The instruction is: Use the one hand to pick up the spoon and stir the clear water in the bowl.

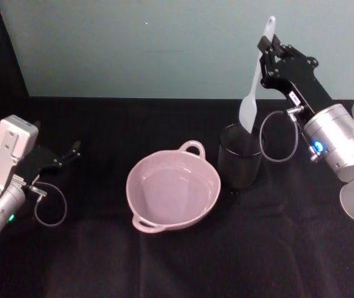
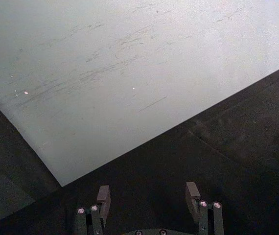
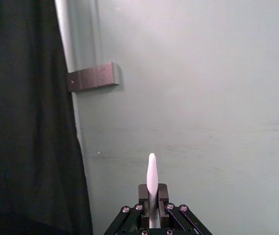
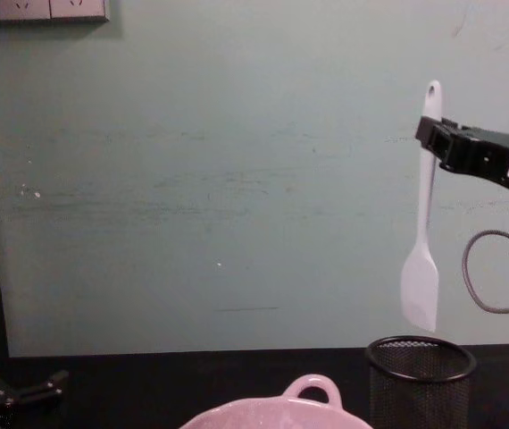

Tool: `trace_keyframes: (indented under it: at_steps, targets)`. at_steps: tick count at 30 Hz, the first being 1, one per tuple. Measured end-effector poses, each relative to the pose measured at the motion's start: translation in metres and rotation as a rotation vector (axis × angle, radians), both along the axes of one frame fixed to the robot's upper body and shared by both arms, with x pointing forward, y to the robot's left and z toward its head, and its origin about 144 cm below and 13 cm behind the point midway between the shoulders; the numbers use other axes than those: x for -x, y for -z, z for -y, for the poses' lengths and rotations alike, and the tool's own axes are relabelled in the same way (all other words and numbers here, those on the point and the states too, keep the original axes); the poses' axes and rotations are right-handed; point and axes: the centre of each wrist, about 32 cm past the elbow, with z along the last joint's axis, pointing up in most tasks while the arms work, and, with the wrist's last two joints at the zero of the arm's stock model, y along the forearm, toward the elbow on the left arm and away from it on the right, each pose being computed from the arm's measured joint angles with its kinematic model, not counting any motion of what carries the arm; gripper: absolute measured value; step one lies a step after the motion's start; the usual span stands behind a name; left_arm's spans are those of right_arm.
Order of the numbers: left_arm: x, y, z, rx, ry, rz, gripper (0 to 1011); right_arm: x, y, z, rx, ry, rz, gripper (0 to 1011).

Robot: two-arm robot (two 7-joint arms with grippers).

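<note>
Spoon point(image 1: 254, 81) hangs nearly upright in the upper right of the head view, pinched near its handle end by the right hand point(image 1: 269, 48), whose fingers are pressed against the handle from both sides. Its long axis runs almost vertically, paddle head down. In the chest view the head is clear above the rim of the black mesh cup point(image 4: 420, 380), at the right of the frame. The bowl point(image 1: 172, 191) sits at the centre of the head view on the black counter point(image 1: 90, 261), just left of the cup, holding clear water. So the coming move, as I judge it, is a descent straight down into the cup. The right arm reaches in from the right edge, wrist angled up and back. The left hand point(image 2: 149, 196) rests idle at the left edge, fingers spread and holding nothing.
</note>
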Motion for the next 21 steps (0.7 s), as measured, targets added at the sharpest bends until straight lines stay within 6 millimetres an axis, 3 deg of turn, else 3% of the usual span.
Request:
trace_keyframes:
  at_steps: [21]
  targets:
    - [0.0, 0.0, 0.0, 0.0, 0.0, 0.0, 1011, -0.02, 0.02, 0.0, -0.005, 0.014, -0.036, 110]
